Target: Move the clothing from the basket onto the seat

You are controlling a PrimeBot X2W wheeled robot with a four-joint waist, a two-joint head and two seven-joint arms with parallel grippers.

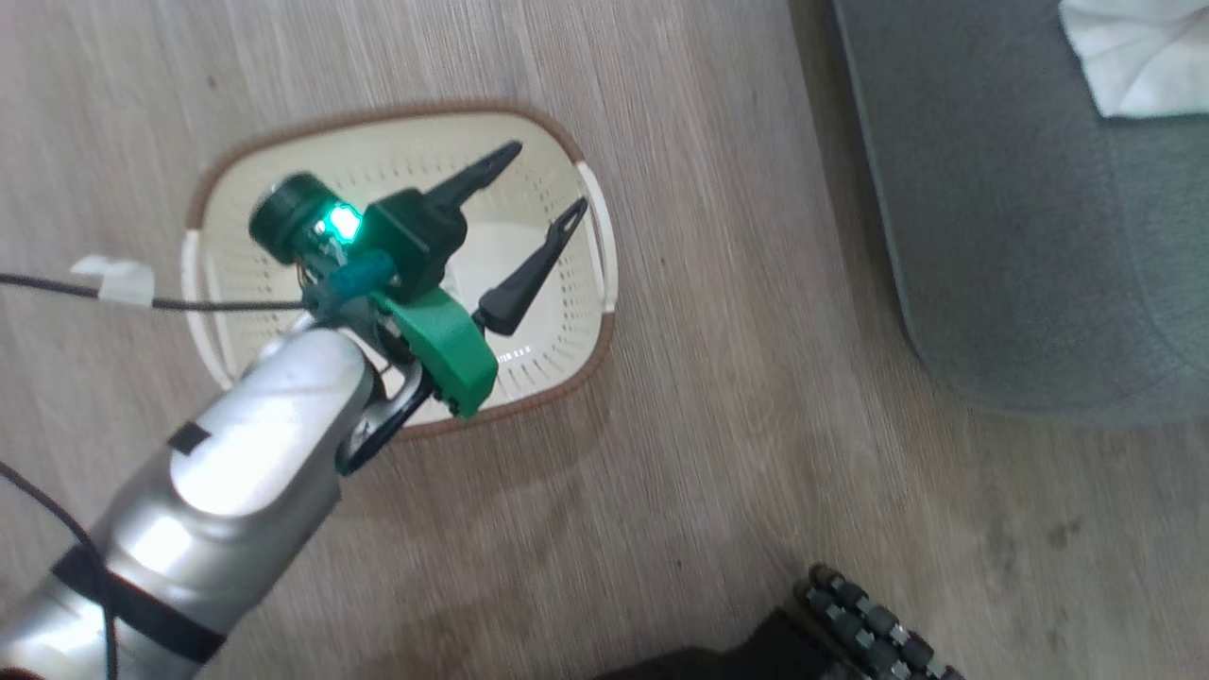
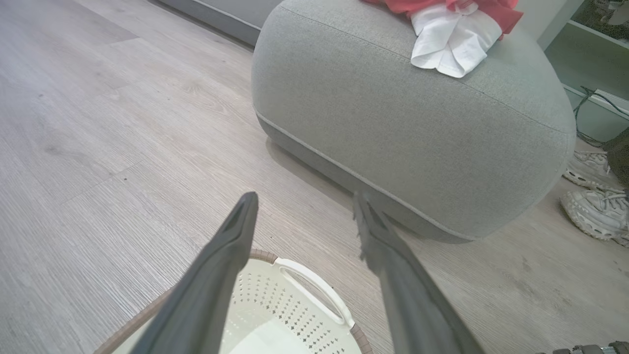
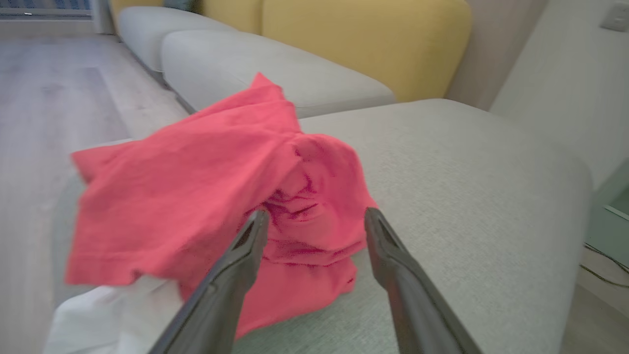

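Clothing point(image 3: 295, 206) lies heaped on the seat point(image 3: 442, 162): a red garment point(image 3: 162, 196) is crumpled on the top near the rounded edge, and a white garment point(image 2: 449, 46) lies against it, drooping just over that edge. The right gripper point(image 3: 315, 212) hangs close before the red cloth with its jaws spread wide; whether the fingertips touch the fabric cannot be told. The basket point(image 1: 378, 118) stands on the wooden floor point(image 1: 756, 472) near the seat, apart from it. Above the basket's inside hovers the left gripper point(image 1: 546, 177), its jaws wide apart too.
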